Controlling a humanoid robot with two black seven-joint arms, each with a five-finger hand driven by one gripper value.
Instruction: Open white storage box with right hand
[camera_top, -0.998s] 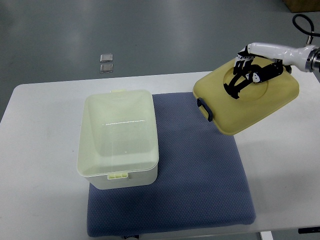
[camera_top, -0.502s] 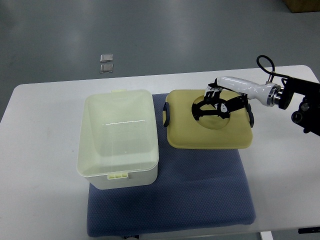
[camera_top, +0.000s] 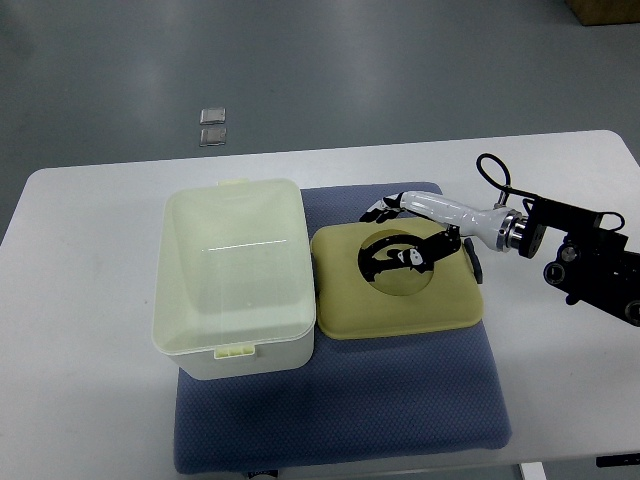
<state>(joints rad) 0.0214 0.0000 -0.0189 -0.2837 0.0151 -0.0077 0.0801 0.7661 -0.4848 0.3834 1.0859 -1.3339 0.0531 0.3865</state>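
Lid (camera_top: 398, 296), matte yellow rounded rectangle, flat on blue mat (camera_top: 400, 390); right hand (camera_top: 405, 252) fingers opening, releasing lid; white storage box (camera_top: 235, 278) open, glossy.

The open, pale yellowish-white plastic storage box (camera_top: 236, 278) serves as landmark. Directly right of it, touching its wall, the flat cream-yellow lid (camera_top: 396, 283) covers part of the blue textured mat (camera_top: 400, 400), with the right hand (camera_top: 402, 256) resting on top, blocking approach from that side. Left of the box the white table (camera_top: 80, 300) lies bare. In front of the box, mat is free. The box's interior is unobstructed from above.
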